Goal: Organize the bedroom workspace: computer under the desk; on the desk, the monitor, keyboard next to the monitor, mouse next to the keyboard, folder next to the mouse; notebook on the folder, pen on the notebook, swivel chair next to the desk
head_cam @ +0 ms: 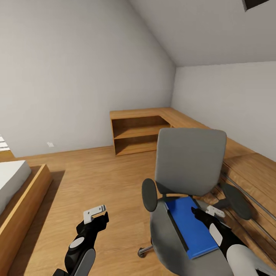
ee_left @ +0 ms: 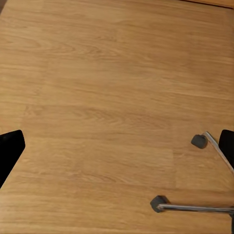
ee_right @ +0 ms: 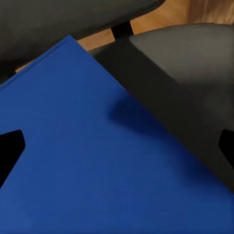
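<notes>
The swivel chair stands in front of me with its grey back facing me and a black armrest on each side. On its grey seat lies the bright blue folder, flat. My right gripper hovers open just above the folder's far right part. In the right wrist view the folder spans the space between the two wide-apart fingertips. My left gripper hangs open over the wood floor, left of the chair. The left wrist view shows the chair's chrome base legs and casters.
A low light-wood shelf unit fills the far corner and runs on along the right wall close behind the chair. A low wooden bed with a white mattress lies at the left. Open wood floor lies between them.
</notes>
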